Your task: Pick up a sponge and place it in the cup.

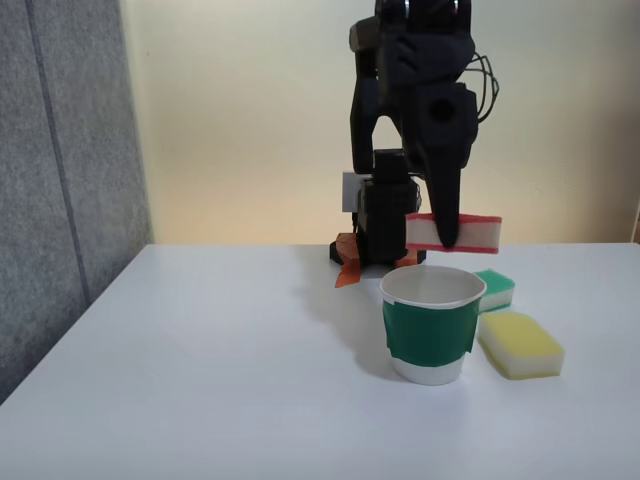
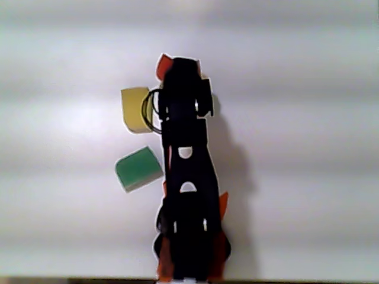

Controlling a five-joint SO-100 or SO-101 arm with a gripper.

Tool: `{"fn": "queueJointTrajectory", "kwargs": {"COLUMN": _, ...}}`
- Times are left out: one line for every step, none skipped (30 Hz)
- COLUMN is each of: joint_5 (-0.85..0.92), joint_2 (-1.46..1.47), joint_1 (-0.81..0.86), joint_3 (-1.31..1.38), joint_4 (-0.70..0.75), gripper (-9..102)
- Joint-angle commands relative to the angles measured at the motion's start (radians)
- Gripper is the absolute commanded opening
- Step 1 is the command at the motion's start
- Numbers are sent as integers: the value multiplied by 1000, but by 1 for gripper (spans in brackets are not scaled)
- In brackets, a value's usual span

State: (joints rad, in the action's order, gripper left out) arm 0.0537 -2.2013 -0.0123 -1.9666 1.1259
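In the fixed view my black gripper [image 1: 447, 240] hangs just above the far rim of the cup [image 1: 432, 330], a white paper cup with a dark green band. It is shut on the sponge [image 1: 478, 232], which is red on top, white in the middle and red at the base. The sponge lies level and sticks out to the right of the fingers, a little above the cup's mouth. In the other view, which looks down from above, the arm [image 2: 186, 171] covers the cup, and a red corner [image 2: 163, 66] pokes out beside the arm's tip.
A green-topped sponge [image 1: 497, 290] [image 2: 138, 168] lies right of the cup, and a larger yellow sponge [image 1: 520, 345] [image 2: 133, 109] sits in front of it. Orange tape [image 1: 348, 272] marks the arm's base. A grey partition [image 1: 60, 180] stands on the left.
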Motion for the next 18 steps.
{"fn": "queueJointTrajectory", "kwargs": {"joint_5": 58, "joint_2": -43, "joint_1": 9, "joint_3": -8, "joint_4": -20, "gripper": 11}}
{"fn": "queueJointTrajectory", "kwargs": {"joint_5": 71, "joint_2": -44, "joint_1": 15, "joint_3": -8, "joint_4": -28, "gripper": 18}}
{"fn": "queueJointTrajectory", "kwargs": {"joint_5": 83, "joint_2": -44, "joint_1": 18, "joint_3": -8, "joint_4": -34, "gripper": 26}}
{"fn": "queueJointTrajectory", "kwargs": {"joint_5": 92, "joint_2": -44, "joint_1": 23, "joint_3": -3, "joint_4": -41, "gripper": 34}}
{"fn": "queueJointTrajectory", "kwargs": {"joint_5": 104, "joint_2": -44, "joint_1": 26, "joint_3": 2, "joint_4": -48, "gripper": 41}}
{"fn": "queueJointTrajectory", "kwargs": {"joint_5": 114, "joint_2": -44, "joint_1": 28, "joint_3": 6, "joint_4": -48, "gripper": 46}}
{"fn": "queueJointTrajectory", "kwargs": {"joint_5": 114, "joint_2": -44, "joint_1": 29, "joint_3": 9, "joint_4": -48, "gripper": 49}}
{"fn": "queueJointTrajectory", "kwargs": {"joint_5": 121, "joint_2": -44, "joint_1": 31, "joint_3": 12, "joint_4": -49, "gripper": 50}}
{"fn": "queueJointTrajectory", "kwargs": {"joint_5": 123, "joint_2": -44, "joint_1": 32, "joint_3": 14, "joint_4": -49, "gripper": 51}}
{"fn": "queueJointTrajectory", "kwargs": {"joint_5": 124, "joint_2": -44, "joint_1": 32, "joint_3": 14, "joint_4": -49, "gripper": 51}}
{"fn": "queueJointTrajectory", "kwargs": {"joint_5": 126, "joint_2": -46, "joint_1": 32, "joint_3": 15, "joint_4": -48, "gripper": 51}}
{"fn": "queueJointTrajectory", "kwargs": {"joint_5": 126, "joint_2": -48, "joint_1": 32, "joint_3": 15, "joint_4": -48, "gripper": 51}}
{"fn": "queueJointTrajectory", "kwargs": {"joint_5": 126, "joint_2": -48, "joint_1": 32, "joint_3": 15, "joint_4": -46, "gripper": 51}}
{"fn": "queueJointTrajectory", "kwargs": {"joint_5": 124, "joint_2": -48, "joint_1": 32, "joint_3": 18, "joint_4": -43, "gripper": 50}}
{"fn": "queueJointTrajectory", "kwargs": {"joint_5": 117, "joint_2": -48, "joint_1": 32, "joint_3": 23, "joint_4": -35, "gripper": 50}}
{"fn": "queueJointTrajectory", "kwargs": {"joint_5": 112, "joint_2": -48, "joint_1": 32, "joint_3": 26, "joint_4": -26, "gripper": 48}}
{"fn": "queueJointTrajectory", "kwargs": {"joint_5": 106, "joint_2": -48, "joint_1": 34, "joint_3": 34, "joint_4": -14, "gripper": 46}}
{"fn": "queueJointTrajectory", "kwargs": {"joint_5": 101, "joint_2": -49, "joint_1": 37, "joint_3": 41, "joint_4": 6, "gripper": 42}}
